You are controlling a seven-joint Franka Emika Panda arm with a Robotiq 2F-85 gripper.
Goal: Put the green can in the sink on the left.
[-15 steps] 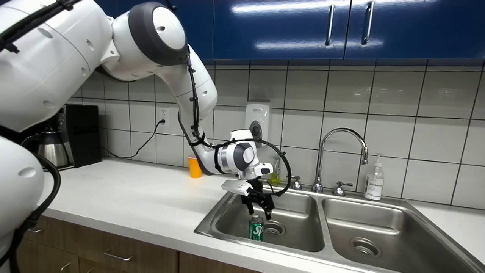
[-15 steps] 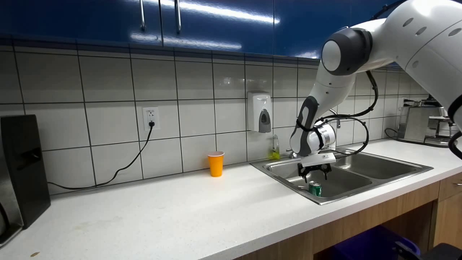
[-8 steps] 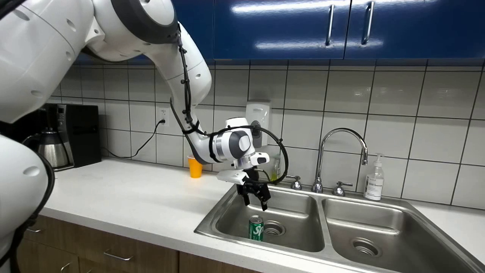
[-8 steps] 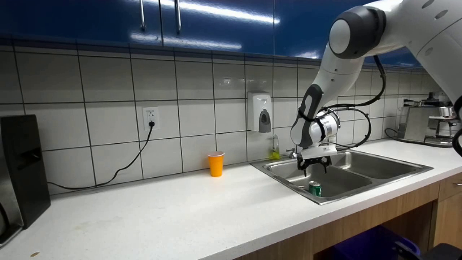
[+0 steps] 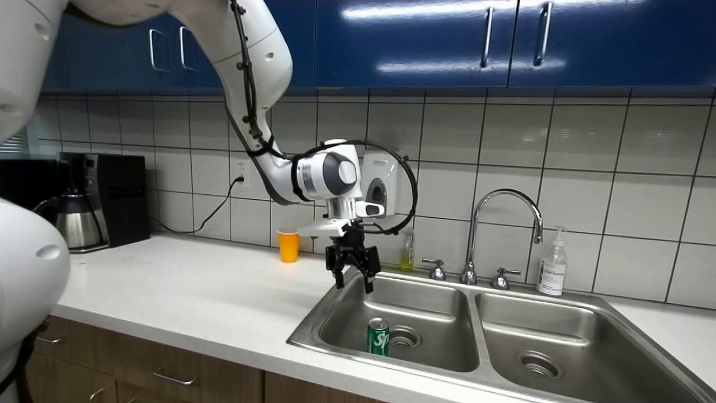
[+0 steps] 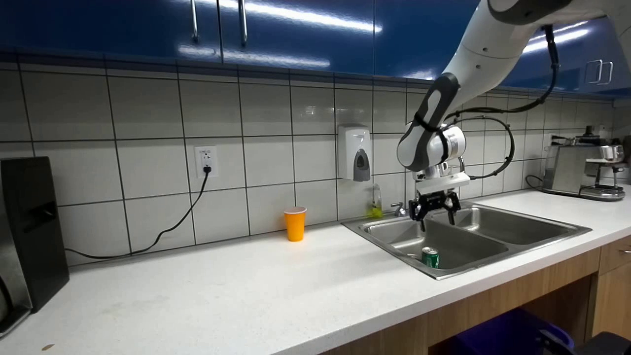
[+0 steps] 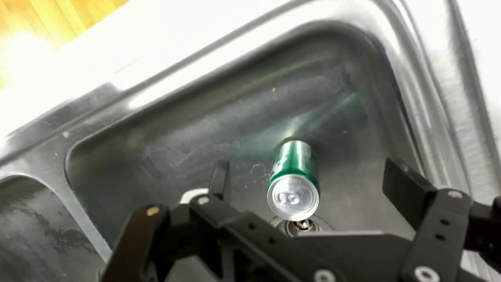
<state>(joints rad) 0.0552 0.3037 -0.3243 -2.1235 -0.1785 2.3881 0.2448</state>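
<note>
In an exterior view, glossy cupboards [image 5: 414, 39] top the frame, your matt gripper [image 5: 354, 286] near center, satiny metal sink [image 5: 479, 329] lower right.

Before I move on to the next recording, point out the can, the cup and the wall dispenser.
Can [image 7: 292, 167]: wrist view, on its green side.
Cup [image 6: 295, 226]: in an exterior view, middle of its orange wall.
Wall dispenser [image 6: 351, 151]: in an exterior view, on its white body.

hand [image 5: 354, 287]: risen, farther from green can [image 5: 378, 337] | arm [image 5: 271, 70]: raised | two cabinet handles [image 5: 182, 48]: uncovered in an exterior view
</note>
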